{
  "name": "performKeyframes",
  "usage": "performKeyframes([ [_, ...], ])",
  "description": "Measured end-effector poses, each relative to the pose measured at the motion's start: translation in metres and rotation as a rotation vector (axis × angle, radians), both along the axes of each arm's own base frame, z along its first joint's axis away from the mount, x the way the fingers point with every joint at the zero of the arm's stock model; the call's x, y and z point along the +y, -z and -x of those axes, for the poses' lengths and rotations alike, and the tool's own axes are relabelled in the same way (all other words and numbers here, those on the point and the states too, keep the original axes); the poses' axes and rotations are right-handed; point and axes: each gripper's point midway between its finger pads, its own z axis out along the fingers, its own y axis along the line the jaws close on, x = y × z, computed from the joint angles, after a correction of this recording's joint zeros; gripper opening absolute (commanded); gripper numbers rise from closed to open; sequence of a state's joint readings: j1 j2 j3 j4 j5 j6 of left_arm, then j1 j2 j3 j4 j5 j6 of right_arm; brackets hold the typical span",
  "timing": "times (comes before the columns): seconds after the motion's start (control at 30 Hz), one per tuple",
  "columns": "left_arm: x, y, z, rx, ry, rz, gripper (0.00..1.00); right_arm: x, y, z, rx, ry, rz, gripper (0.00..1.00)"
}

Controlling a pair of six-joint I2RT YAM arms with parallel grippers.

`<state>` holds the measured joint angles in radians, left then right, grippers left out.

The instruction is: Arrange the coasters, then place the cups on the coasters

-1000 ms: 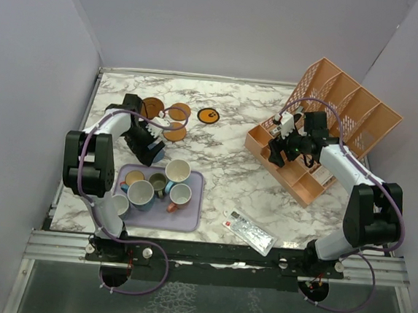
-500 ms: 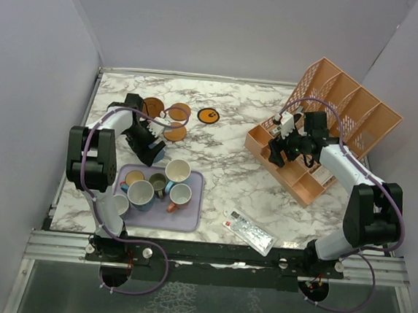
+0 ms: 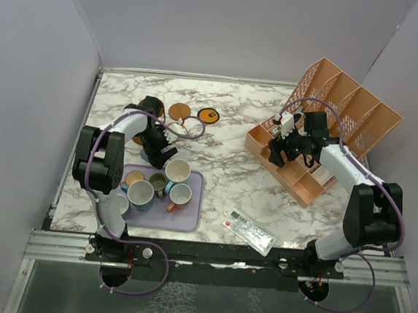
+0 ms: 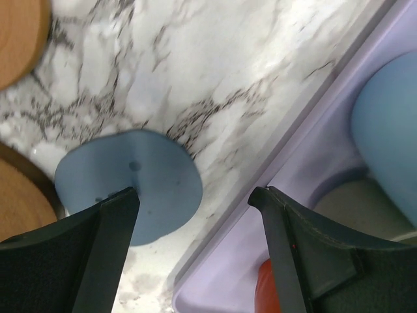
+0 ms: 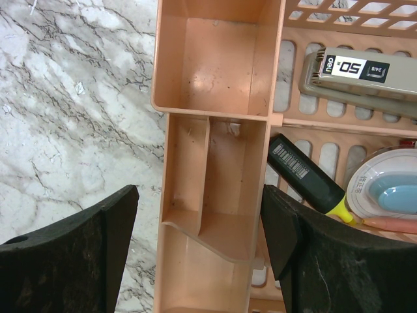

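**Left arm over the grey-blue coaster, cups all parked on the tray**

So here's where we're at. Our left gripper (image 4: 195, 195) hangs low over the marble table (image 4: 215, 72), just past the far edge of the lavender tray (image 4: 306, 163). Its fingers (image 4: 85, 254) are spread wide with nothing between them. The grey-blue coaster (image 4: 140, 182) lies flat on the marble, just beside the tray's rim. In the left wrist view one fingertip overlaps its edge, but we can't tell if it's actually touching.

More coasters sit toward the far left of the table. There's a tan-orange coaster (image 3: 180, 111), with the orange coaster with the black mark (image 3: 209, 115) just to its right. A second tan coaster (image 4: 19, 32) pokes into the corner of the wrist view.

The cups are bunched together on the tray: light blue cup (image 3: 140, 193), olive-green cup (image 3: 157, 183), grey-white cup (image 3: 178, 171), the pale cup with the salmon handle (image 3: 180, 195) and the orange cup (image 3: 135, 177). One more pale cup (image 3: 120, 204) sits at the tray's left edge; on it or off it, we can't say. None of them is on a coaster.

Our right gripper (image 5: 199, 192) hovers over the small compartments of the orange organiser (image 5: 215, 65), fingers wide apart and empty. A black-and-yellow highlighter (image 5: 306, 176) lies in the slotted section next to them.
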<state>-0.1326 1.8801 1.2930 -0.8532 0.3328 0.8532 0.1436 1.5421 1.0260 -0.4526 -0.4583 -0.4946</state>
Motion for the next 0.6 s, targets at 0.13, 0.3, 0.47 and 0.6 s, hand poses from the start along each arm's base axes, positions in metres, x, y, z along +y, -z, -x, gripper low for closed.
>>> performKeyframes([
  [0.13, -0.017, 0.0, 0.0, -0.01, 0.054, 0.003, 0.77, 0.0, 0.0, 0.0, 0.0, 0.0, 0.0, 0.75],
  [0.3, -0.031, -0.001, -0.001, -0.013, 0.091, 0.011, 0.76, 0.0, 0.0, 0.0, 0.0, 0.0, 0.0, 0.75],
  [0.47, -0.03, -0.002, -0.002, -0.009, 0.063, 0.014, 0.79, 0.0, 0.0, 0.0, 0.001, 0.0, 0.0, 0.75],
  [0.6, -0.017, -0.004, -0.006, -0.002, -0.016, 0.027, 0.84, 0.0, 0.0, 0.0, 0.001, 0.0, 0.0, 0.75],
])
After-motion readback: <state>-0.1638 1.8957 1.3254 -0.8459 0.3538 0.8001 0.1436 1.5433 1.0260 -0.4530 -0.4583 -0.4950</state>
